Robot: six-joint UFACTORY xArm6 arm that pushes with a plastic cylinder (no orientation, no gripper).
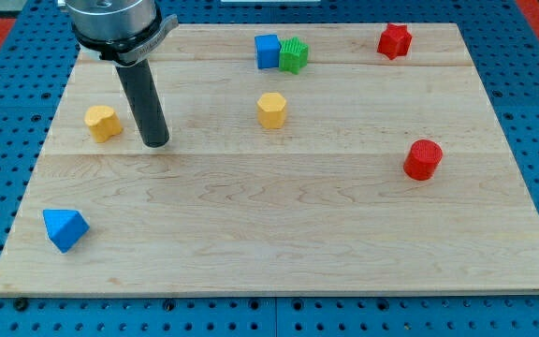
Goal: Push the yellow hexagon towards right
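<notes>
The yellow hexagon point(271, 109) sits on the wooden board point(279, 234), in the upper middle. My tip point(157, 142) rests on the board well to the view's left of the hexagon, a little lower than it. A second yellow block point(103, 123), rounded in shape, lies just left of my tip, with a small gap between them. The dark rod rises from the tip up to the arm's mount at the view's top left.
A blue cube point(267, 51) and a green block point(294, 55) touch each other above the hexagon. A red star-like block point(394, 40) is at top right, a red cylinder point(423, 159) at right, a blue triangular block point(65, 228) at lower left.
</notes>
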